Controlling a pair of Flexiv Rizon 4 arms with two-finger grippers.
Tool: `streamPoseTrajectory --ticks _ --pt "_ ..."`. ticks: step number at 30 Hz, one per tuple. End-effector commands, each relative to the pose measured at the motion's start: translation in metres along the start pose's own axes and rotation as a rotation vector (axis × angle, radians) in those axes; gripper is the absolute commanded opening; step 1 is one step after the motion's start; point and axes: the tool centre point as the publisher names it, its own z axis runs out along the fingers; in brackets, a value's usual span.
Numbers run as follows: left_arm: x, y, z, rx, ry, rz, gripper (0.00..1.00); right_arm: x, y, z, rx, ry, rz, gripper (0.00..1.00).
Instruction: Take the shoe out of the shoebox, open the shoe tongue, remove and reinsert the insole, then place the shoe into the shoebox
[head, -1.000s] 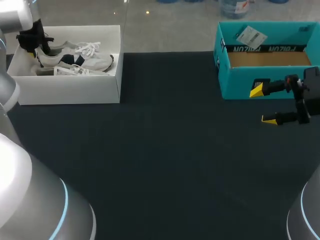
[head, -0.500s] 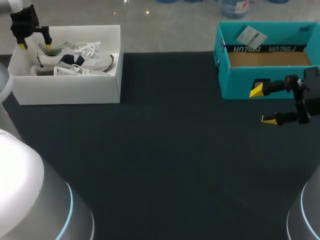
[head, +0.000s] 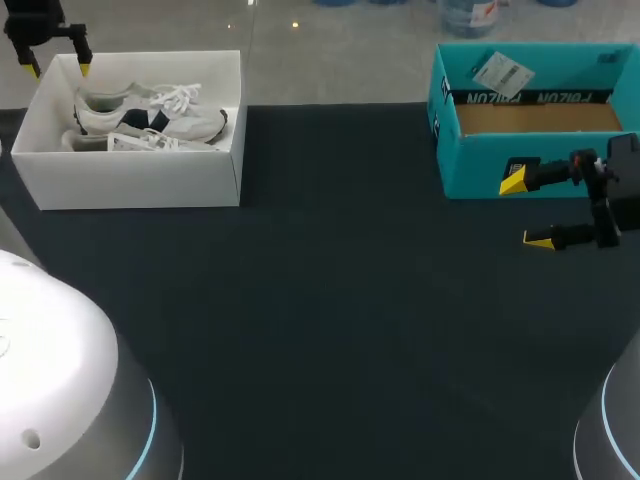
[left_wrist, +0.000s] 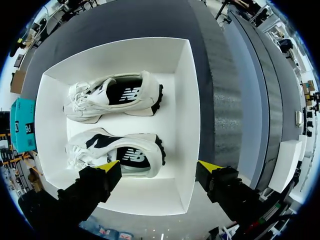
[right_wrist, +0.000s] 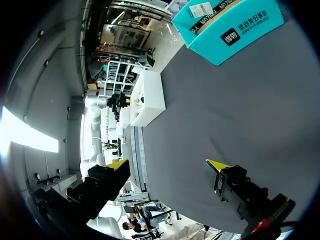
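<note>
Over the box (left_wrist: 192, 125) I hold the left gripper (left_wrist: 159, 167) open after letting go of a shoe (left_wrist: 117, 155); right gripper (head: 527, 209) open, parked aside.

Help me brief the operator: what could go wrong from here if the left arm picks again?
1. The left gripper hangs open astride the white box wall, so a straight descent might strike it.
2. The near shoe lies right beside the far shoe, so a grasp could snag both.
</note>
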Motion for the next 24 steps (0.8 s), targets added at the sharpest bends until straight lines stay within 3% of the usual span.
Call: streamPoseTrajectory --ticks 1,12,18,24 --pt "-0.003 -0.013 -0.005 -0.022 0.008 -0.001 1.00 0.000 -0.001 0.001 -0.001 -0.004 0.001 1.00" --pt "-0.003 -0.013 -0.005 -0.022 0.008 -0.001 1.00 0.000 -0.001 0.001 -0.001 -0.004 0.001 1.00" --pt "0.002 -0.042 -0.010 -0.045 -0.012 -0.012 1.00 0.000 -0.001 0.001 -0.001 -0.004 0.001 1.00" --pt "0.004 -0.067 -0.012 -0.017 0.006 0.022 1.00 0.000 -0.001 0.001 -0.001 -0.004 0.001 1.00"
